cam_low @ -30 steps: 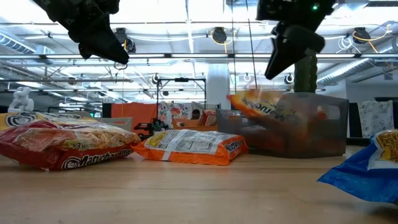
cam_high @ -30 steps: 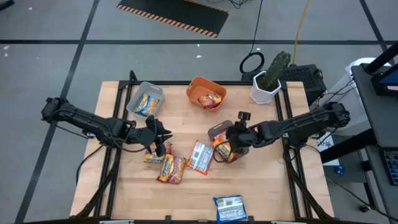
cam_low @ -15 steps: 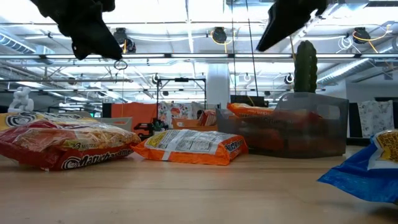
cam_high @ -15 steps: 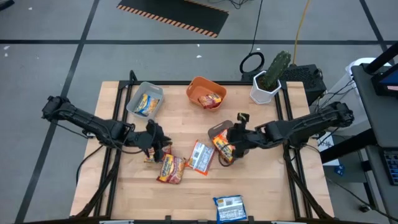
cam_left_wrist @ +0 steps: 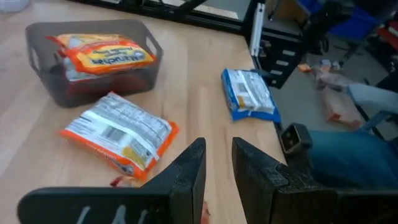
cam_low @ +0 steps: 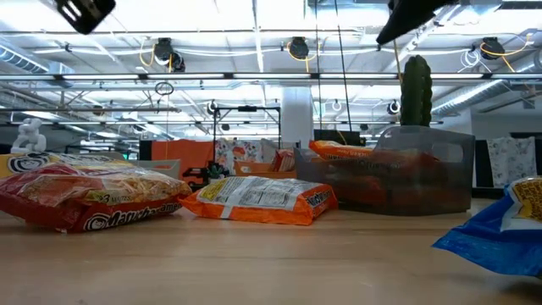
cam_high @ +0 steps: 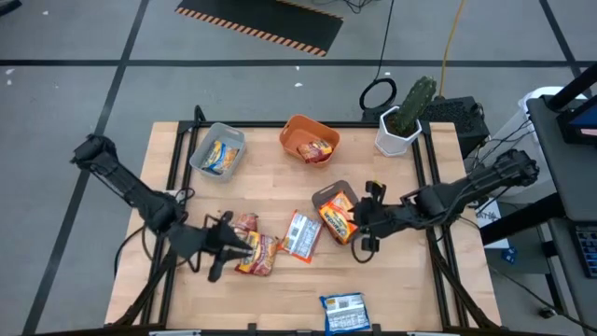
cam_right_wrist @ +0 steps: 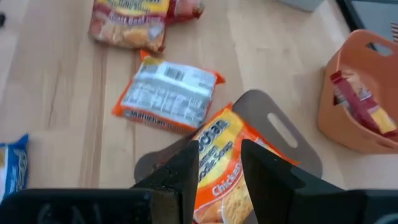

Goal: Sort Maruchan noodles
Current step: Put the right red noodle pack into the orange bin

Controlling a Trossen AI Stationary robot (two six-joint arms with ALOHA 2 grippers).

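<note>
Since the orange packet is lying in the grey tray, I am holding my right claw released above it; my left claw, narrowly parted and empty, is hovering near the red packet.

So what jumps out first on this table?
Bright noodle packets: one orange packet sits in a dark grey tray mid-table, with the right gripper just beside it. More packets lie loose on the wood, where the left gripper hovers by a red one. A cactus stands at the far right corner.
</note>
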